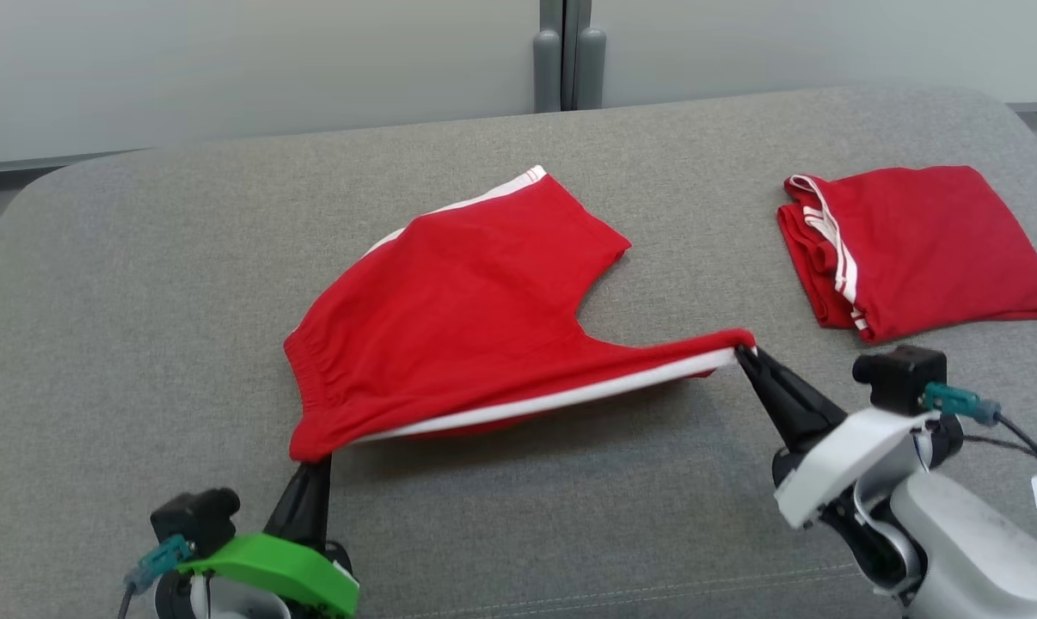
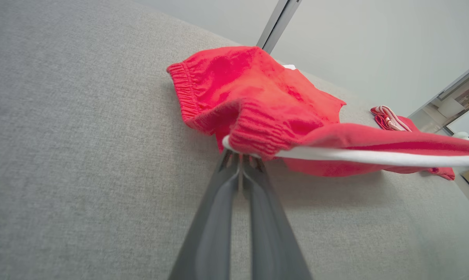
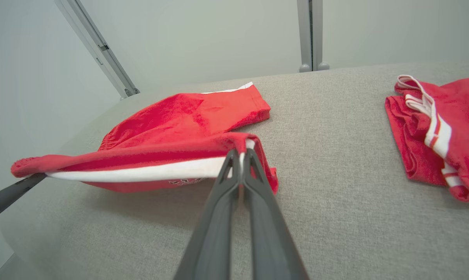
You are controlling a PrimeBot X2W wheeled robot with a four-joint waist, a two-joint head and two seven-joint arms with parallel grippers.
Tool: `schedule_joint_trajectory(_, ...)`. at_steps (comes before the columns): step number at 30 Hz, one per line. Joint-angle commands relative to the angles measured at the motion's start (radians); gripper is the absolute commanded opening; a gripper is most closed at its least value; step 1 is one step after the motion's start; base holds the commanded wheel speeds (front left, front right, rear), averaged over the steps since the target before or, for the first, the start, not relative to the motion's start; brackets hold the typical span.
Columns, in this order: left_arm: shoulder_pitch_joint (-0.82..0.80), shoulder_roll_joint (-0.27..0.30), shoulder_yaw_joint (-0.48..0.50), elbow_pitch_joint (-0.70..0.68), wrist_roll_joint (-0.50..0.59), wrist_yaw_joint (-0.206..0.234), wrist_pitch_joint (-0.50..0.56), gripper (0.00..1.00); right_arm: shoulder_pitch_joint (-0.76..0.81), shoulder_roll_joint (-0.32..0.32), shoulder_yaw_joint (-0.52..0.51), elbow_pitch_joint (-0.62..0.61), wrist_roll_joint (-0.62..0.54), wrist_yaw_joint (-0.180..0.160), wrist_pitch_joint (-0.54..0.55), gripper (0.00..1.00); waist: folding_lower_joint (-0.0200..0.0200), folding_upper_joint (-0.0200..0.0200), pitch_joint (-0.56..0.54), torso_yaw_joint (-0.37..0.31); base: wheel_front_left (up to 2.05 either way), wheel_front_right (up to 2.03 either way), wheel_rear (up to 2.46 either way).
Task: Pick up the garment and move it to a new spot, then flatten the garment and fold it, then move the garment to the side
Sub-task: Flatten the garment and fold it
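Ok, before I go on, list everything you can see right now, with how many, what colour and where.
red shorts: one, red with white side stripes, middle of the surface, near edge lifted and stretched between the two grippers, far part resting on the surface
folded garment: one, red with white stripes, far right of the surface, apart from the shorts
padded surface: one, grey fabric, under both garments
upright posts: a pair, grey, behind the surface at the middle
wall: pale grey, behind the surface
left gripper: one, dark fingers on a green mount, lower left, shut on the waistband corner
right gripper: one, dark fingers on a white mount, lower right, shut on the leg hem corner
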Motion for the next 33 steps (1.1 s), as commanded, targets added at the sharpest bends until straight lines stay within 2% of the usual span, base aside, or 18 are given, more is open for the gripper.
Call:
schedule_joint_trajectory(1,-0.027,0.007,0.006,-0.004,0.006,-0.001,-0.004,0.0,-0.026,-0.002,-0.004,-0.001,-0.009,-0.002,0.002,0.0,0.0001,0.0,0.013,0.009,0.0,0.0,0.0)
schedule_joint_trajectory(8,-0.182,0.02,0.002,0.025,0.016,-0.012,0.032,0.0,-0.253,0.037,0.014,0.07,-0.025,-0.002,0.014,0.0,0.0001,0.0,0.08,0.025,0.0,0.0,0.0)
schedule_joint_trajectory(15,-0.353,0.005,0.012,0.123,-0.009,-0.027,0.063,0.0,-0.499,0.095,0.073,0.265,0.004,-0.002,0.004,0.0,0.0001,0.0,0.164,0.057,0.0,0.0,0.0)
schedule_joint_trajectory(22,-0.564,-0.028,-0.013,0.301,-0.023,-0.046,0.093,0.0,-0.738,0.157,0.169,0.498,0.035,-0.002,-0.013,0.0,0.0001,0.0,0.259,0.106,0.0,0.0,0.0)
schedule_joint_trajectory(28,-0.679,-0.067,-0.036,0.411,-0.042,-0.054,0.085,0.0,-0.863,0.191,0.217,0.644,0.055,-0.002,-0.031,0.0,0.0001,0.0,0.324,0.147,0.0,0.0,0.0)
schedule_joint_trajectory(33,-0.729,-0.09,-0.062,0.463,-0.055,-0.055,0.069,0.0,-0.903,0.214,0.24,0.718,0.074,-0.002,-0.043,0.0,0.0001,0.0,0.354,0.165,0.0,0.0,0.0)
